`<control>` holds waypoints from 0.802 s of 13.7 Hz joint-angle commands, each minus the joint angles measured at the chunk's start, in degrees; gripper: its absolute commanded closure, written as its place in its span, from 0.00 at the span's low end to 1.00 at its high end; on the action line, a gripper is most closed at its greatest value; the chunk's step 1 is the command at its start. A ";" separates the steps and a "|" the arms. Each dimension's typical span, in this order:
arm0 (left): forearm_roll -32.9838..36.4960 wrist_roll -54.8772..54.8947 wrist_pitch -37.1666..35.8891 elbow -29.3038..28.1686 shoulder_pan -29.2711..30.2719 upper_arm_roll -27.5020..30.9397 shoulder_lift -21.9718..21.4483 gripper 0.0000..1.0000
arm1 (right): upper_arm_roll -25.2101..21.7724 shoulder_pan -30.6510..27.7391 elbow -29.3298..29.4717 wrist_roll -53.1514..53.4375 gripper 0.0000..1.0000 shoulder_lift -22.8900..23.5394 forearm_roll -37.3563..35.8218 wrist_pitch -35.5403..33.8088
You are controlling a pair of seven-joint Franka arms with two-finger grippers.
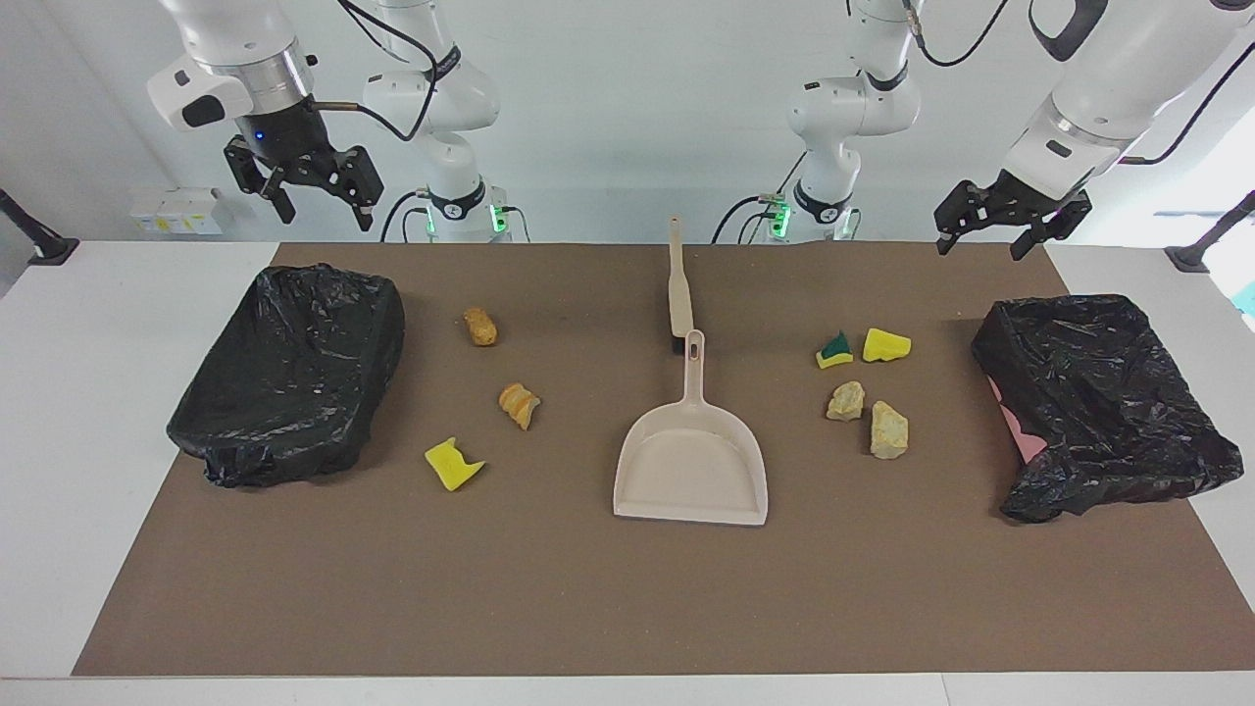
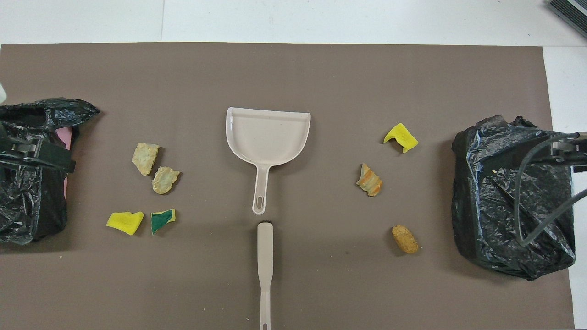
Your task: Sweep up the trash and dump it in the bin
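Several scraps of trash lie on the brown mat. Toward the right arm's end are two orange-brown lumps (image 1: 479, 327) (image 1: 519, 404) and a yellow sponge chunk (image 1: 452, 464). Toward the left arm's end are a green-backed sponge (image 1: 834, 350), a yellow sponge (image 1: 886, 345) and two pale beige lumps (image 1: 846, 400) (image 1: 889, 429). A black-bagged bin (image 1: 294, 373) stands at the right arm's end, another bin (image 1: 1098, 402) at the left arm's. My right gripper (image 1: 326, 214) hangs open and empty high over its bin. My left gripper (image 1: 980, 245) hangs open and empty over the other.
A beige dustpan (image 1: 691, 461) lies mid-mat, its handle pointing toward the robots. The beige-handled brush (image 1: 678, 284) lies in line with it, nearer to the robots. White table borders the mat (image 2: 321, 284) at both ends.
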 commanded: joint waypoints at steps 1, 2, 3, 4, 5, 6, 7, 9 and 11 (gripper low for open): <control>0.04 0.63 0.40 -2.35 -1.72 0.58 -1.69 0.00 | -0.59 0.18 0.29 -1.70 0.00 -0.07 0.15 -1.36; -0.04 0.55 0.48 -3.31 -2.68 0.49 -1.87 0.00 | -0.59 -0.08 -0.41 -1.70 0.00 -0.42 0.15 -1.62; -0.13 0.46 0.75 -4.45 -4.17 0.41 -2.13 0.00 | -0.59 -0.26 -1.29 -1.79 0.00 -1.03 0.15 -1.53; -0.13 0.20 2.14 -5.85 -5.49 0.41 -2.57 0.00 | -0.59 -0.44 -1.56 -1.79 0.00 -1.13 0.15 -1.53; -0.22 -0.15 3.98 -8.04 -7.07 0.41 -3.44 0.00 | -0.59 -0.70 -1.56 -1.79 0.00 -1.21 0.15 -1.45; -0.31 -0.42 5.57 -10.41 -8.30 0.41 -4.67 0.00 | -0.59 -0.79 -1.65 -1.61 0.00 -1.21 0.15 -1.36; -0.92 -0.51 6.63 -12.87 -9.36 0.41 -5.98 0.00 | -0.59 -0.79 -1.65 -1.79 0.00 -1.21 0.15 -1.27; -1.97 -1.90 9.00 -17.10 -11.91 0.41 -7.92 0.00 | -0.41 -0.70 -1.65 -1.70 0.00 -1.30 0.06 -1.71; -2.42 -7.59 13.56 -21.84 -15.85 0.41 -10.21 0.00 | -0.41 -0.70 -1.65 -1.88 0.00 -1.21 0.06 -1.62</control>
